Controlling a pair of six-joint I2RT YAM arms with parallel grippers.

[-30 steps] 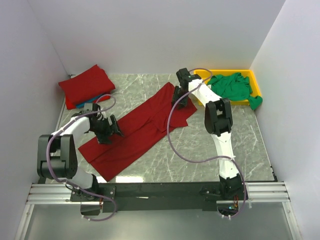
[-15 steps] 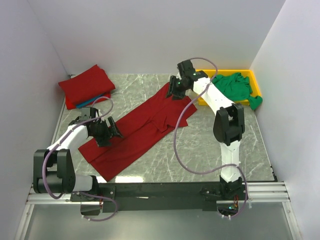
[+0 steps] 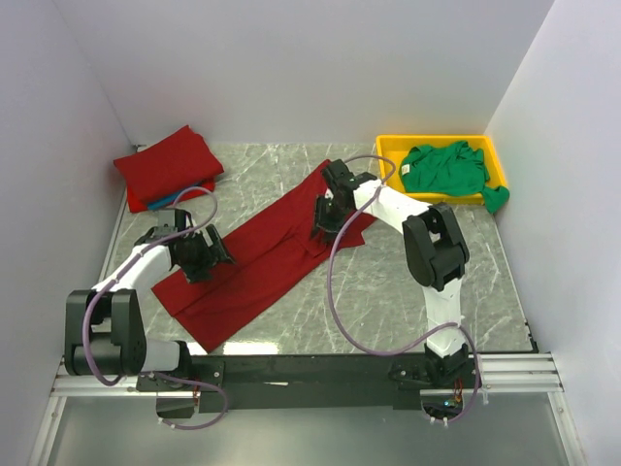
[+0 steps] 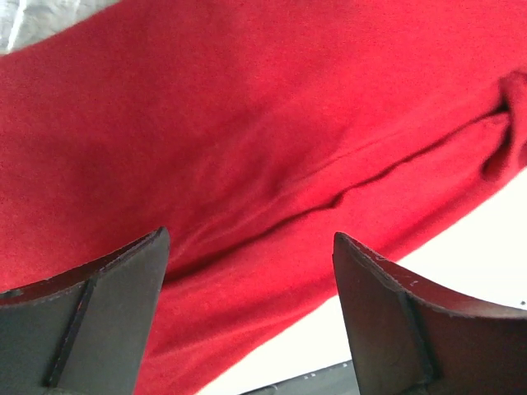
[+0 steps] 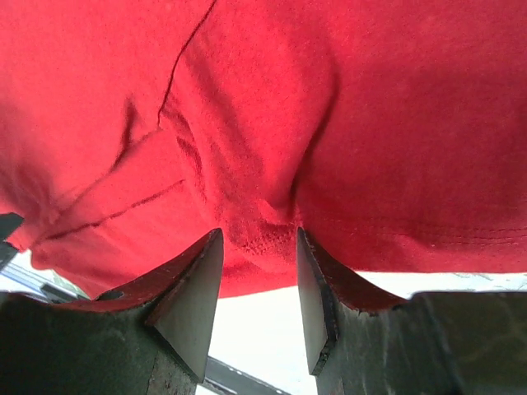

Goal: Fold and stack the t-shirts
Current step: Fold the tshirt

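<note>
Runs long and flat on the table, near-left to far-right, as one dark red t-shirt. Gapes part-way, holding nothing, over its bunched cloth at the right gripper; gapes wide, holding nothing, over the near-left end at the left gripper. Probably calls for folding along that axis.

Nothing legible is showing in any view: no txt, brand, label or nos. reading on the dark red t-shirt, the green t-shirt or the yellow tray.
</note>
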